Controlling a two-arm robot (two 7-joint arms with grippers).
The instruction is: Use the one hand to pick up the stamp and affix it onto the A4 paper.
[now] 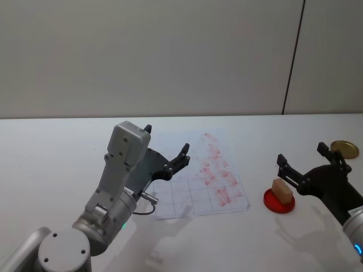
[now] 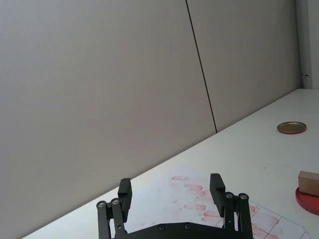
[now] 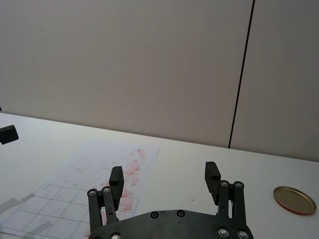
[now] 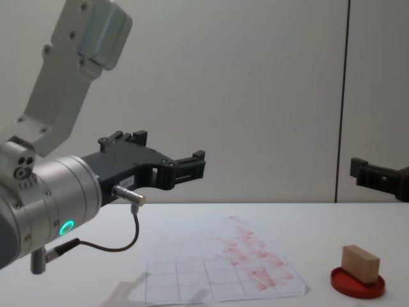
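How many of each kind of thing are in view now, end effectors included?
Wooden stamp: 1
Red ink pad: 1
Gold lid: 1
A4 paper: 1
End effectors: 2, the left end effector and the right end effector, both open
Total: 6

Grey panelled wall (image 1: 142,56) is standing behind | dark vertical seam (image 1: 294,56) is running down it at right | white table (image 1: 45,147) is stretching below, evenly lit.

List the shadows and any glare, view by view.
Head view: soft shadows of the left gripper, open above the A4 paper, fall on its near edge and the table; the right gripper hovers open by the stamp. Right wrist view: grey shadows cross the paper's grid. Chest view: a shadow at the paper's near-left corner. No glare anywhere.
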